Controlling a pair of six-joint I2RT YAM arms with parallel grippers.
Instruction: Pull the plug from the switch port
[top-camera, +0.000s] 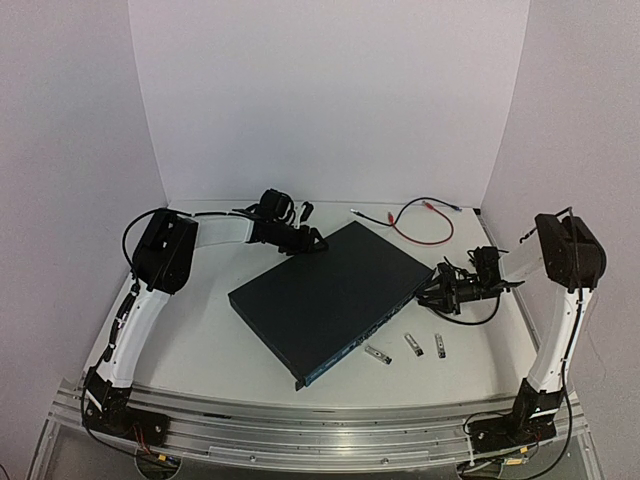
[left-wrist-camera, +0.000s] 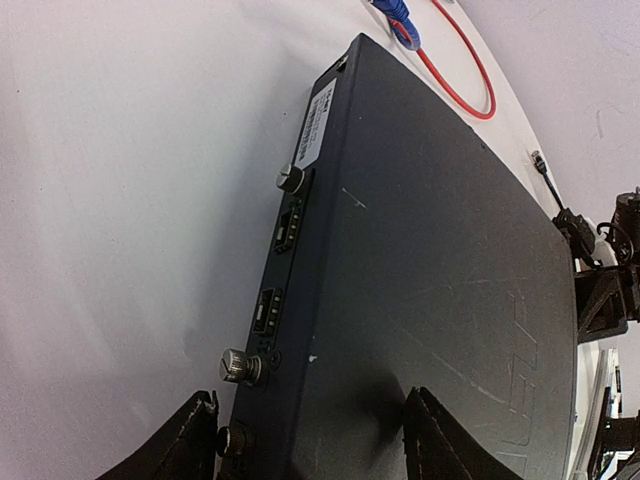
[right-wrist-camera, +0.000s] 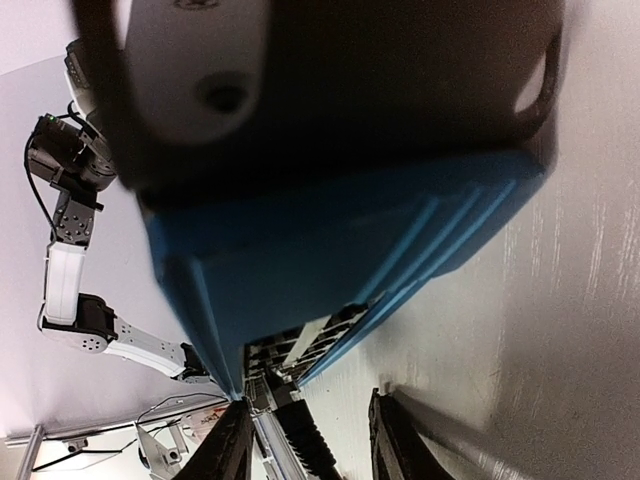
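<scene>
A: How does the left arm (top-camera: 150, 300) stand?

B: It rises from its base at the near left, bends at a high elbow, and the forearm reaches to the right, almost level. The left end effector (top-camera: 308, 241) points to the right. In the wrist view its two fingers (left-wrist-camera: 195, 445) are wide apart.

A: And the right arm (top-camera: 560, 330)?

B: It goes up steeply to its elbow, then the forearm slopes down to the left. The right end effector (top-camera: 432, 293) is held low, and its own camera shows a clear gap between the two fingers.
</scene>
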